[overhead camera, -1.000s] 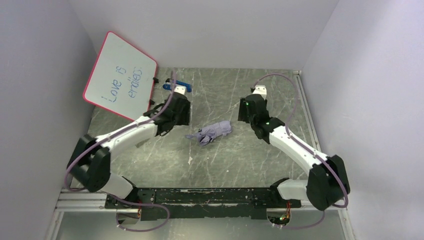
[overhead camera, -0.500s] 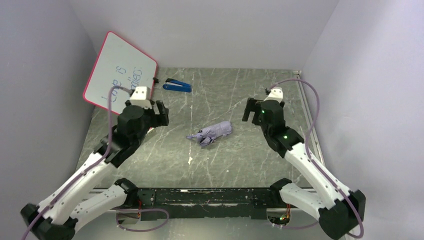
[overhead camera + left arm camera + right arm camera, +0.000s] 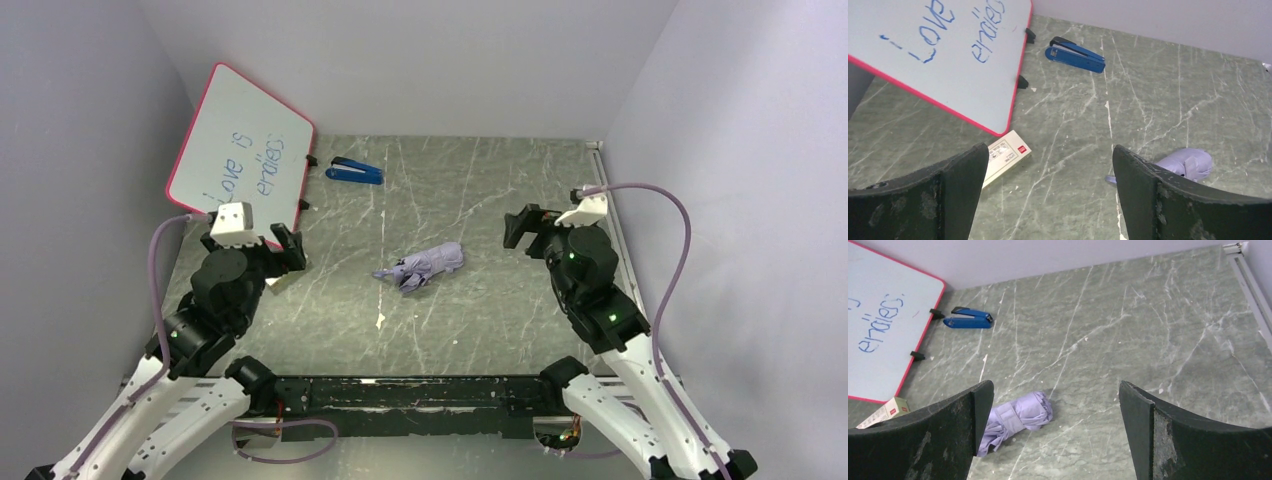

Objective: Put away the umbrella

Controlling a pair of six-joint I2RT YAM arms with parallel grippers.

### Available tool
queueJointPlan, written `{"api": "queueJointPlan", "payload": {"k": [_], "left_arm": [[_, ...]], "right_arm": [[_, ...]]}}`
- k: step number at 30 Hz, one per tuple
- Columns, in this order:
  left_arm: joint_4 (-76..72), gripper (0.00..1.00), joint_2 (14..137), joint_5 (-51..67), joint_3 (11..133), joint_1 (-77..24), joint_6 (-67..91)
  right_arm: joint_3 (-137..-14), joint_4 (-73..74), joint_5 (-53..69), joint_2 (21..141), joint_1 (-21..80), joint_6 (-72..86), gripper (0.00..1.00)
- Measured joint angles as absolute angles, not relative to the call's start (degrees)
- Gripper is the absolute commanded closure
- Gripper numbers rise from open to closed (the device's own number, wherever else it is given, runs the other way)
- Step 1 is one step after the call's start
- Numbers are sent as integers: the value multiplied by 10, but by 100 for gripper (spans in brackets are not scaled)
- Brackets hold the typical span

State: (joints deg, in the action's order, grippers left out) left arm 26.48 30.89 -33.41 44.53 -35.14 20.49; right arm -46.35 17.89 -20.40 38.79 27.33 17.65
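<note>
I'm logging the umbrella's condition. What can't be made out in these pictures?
- umbrella lower end: right wrist view, behind right-arm finger; top view, too small.
- Its near part: left wrist view, behind left-arm finger.
- small box print: too small everywhere.
- whiteboard writing: cut by frame edges, wrist views.

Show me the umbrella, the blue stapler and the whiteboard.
umbrella [image 3: 428, 264], top external view, middle of the folded fabric.
blue stapler [image 3: 356, 171], top external view, its blue body.
whiteboard [image 3: 240, 150], top external view, white writing face.

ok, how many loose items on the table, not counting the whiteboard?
3. Folded lilac umbrella at centre; blue stapler at the far edge beside the whiteboard; small white box at the whiteboard's near corner. Something could be hidden behind the board.
</note>
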Motion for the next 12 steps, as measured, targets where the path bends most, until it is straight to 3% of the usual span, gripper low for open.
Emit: {"api": "queueJointPlan", "payload": {"k": [12], "left_arm": [[274, 3, 269, -366, 421, -351, 209]], "right_arm": [[-458, 229, -236, 337, 273, 179, 0]]}}
